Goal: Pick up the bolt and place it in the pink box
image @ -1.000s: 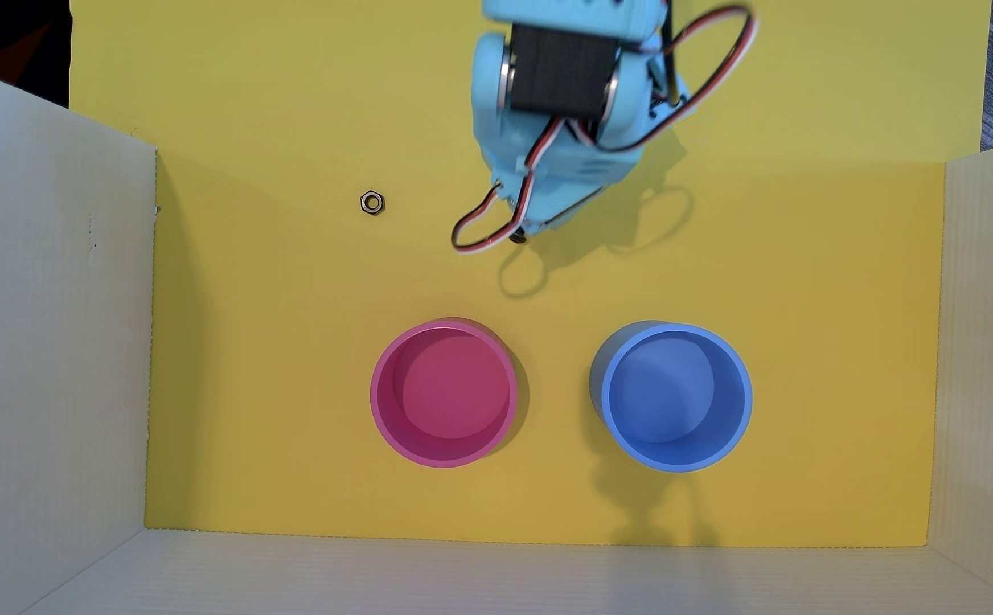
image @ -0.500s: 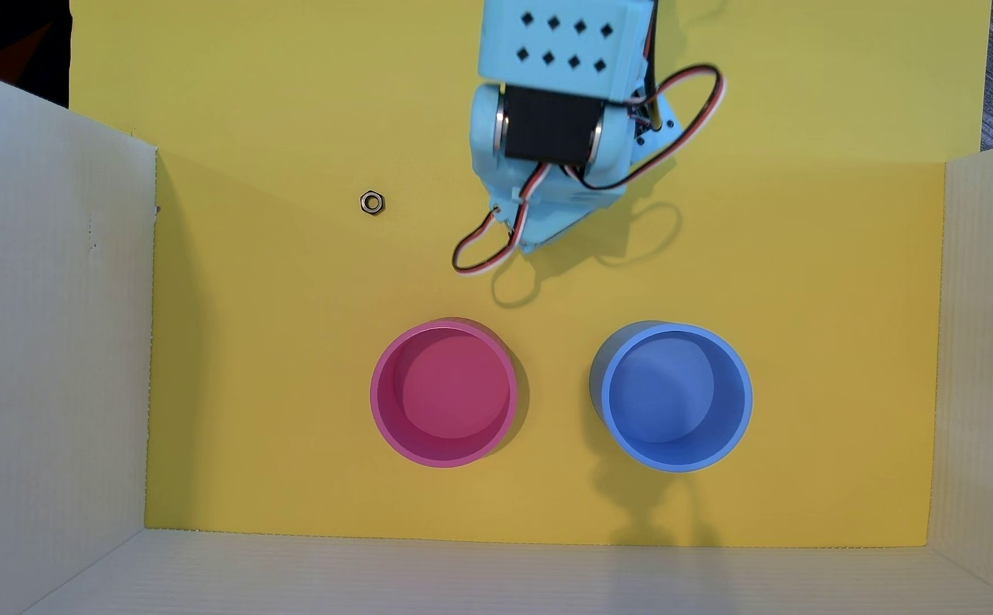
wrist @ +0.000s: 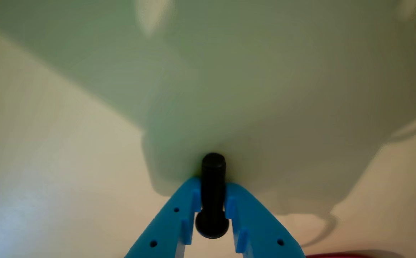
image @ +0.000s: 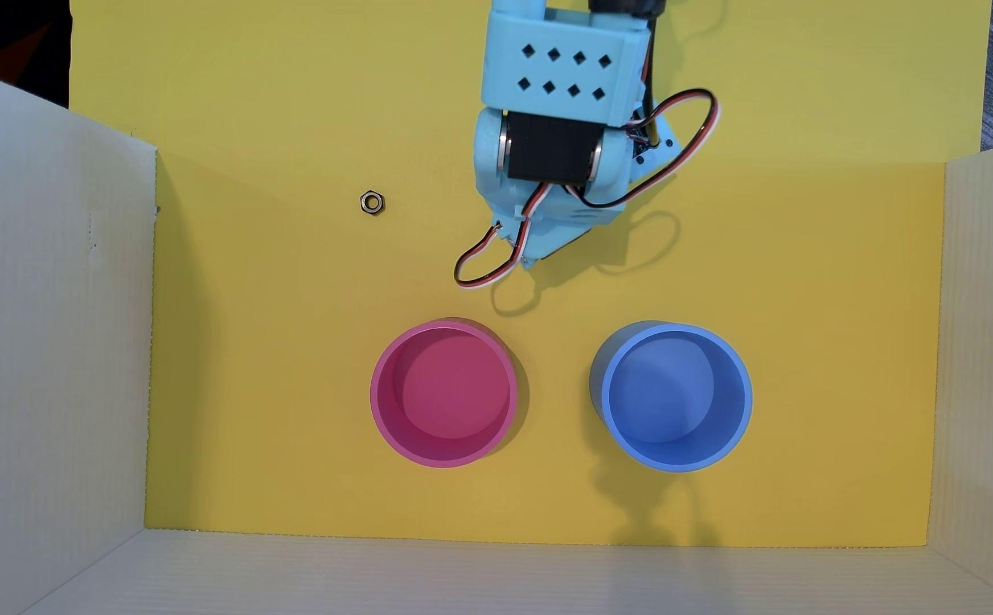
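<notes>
In the wrist view my gripper (wrist: pixel 212 195) is shut on the black bolt (wrist: pixel 213 179); its blue fingers (wrist: pixel 179 218) clamp the shaft, with the head near the camera and the tip pointing away. In the overhead view the light-blue arm reaches down from the top, and the gripper (image: pixel 528 264) hangs over the yellow floor; the bolt is hidden under it there. The pink box (image: pixel 444 394) stands open and empty, below and left of the gripper tip. A sliver of pink rim (wrist: pixel 340 255) shows at the bottom edge of the wrist view.
A blue round container (image: pixel 676 397) stands to the right of the pink one. A small silver hex nut (image: pixel 371 203) lies on the yellow floor (image: pixel 281 331) left of the arm. Pale cardboard walls (image: pixel 44 331) close in the left, right and near sides.
The arm has reached further down the overhead view, toward the containers. The bolt, glimpsed under the gripper tip a second ago, is now covered by the gripper.
</notes>
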